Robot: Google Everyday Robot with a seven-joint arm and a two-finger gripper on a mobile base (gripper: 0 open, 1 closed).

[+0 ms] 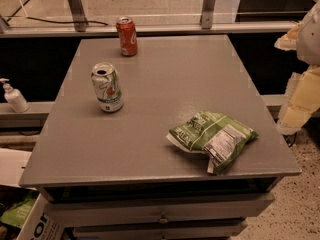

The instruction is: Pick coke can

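coke can (127,36): red, upright on the table (165,99), at its far edge, left of middle, nothing touching it
white-and-green can (107,87): upright on the table's left side, top opened
chip bag (211,138): green, lying flat on the table's near-right part
gripper (301,98): off the table's right edge, well apart from the coke can; fully open, holding nothing
pump bottle (14,98): white, on a ledge left of the table
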